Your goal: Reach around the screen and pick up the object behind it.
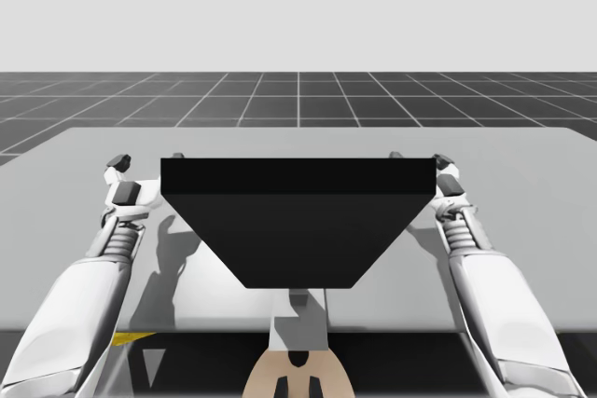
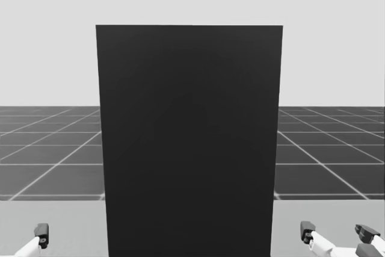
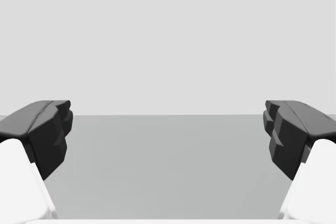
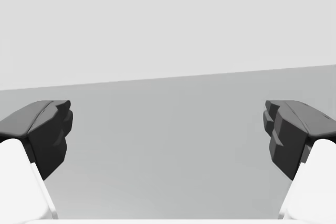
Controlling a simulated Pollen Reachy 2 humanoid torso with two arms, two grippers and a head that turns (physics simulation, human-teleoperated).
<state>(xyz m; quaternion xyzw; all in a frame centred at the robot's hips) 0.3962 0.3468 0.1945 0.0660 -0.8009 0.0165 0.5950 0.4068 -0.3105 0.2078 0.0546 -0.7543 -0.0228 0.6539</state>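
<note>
Bright, flat, even light. Ahead of the left gripper (image 3: pixel 168 135) and right gripper (image 4: pixel 168 135) the table (image 3: pixel 168 171) shades smoothly in soft greys. In the high view grey shadows lie on it just inward of each gripper, the left one darker. The black screen (image 1: pixel 298 230) looks matte, its sides slanting under the wide lens.

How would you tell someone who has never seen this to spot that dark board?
Start at the grey table in front of me. In its middle, between my left arm and my right arm, stands the screen, a tall upright panel. It is flat and plain black, where the arms are white and the table is pale.
</note>
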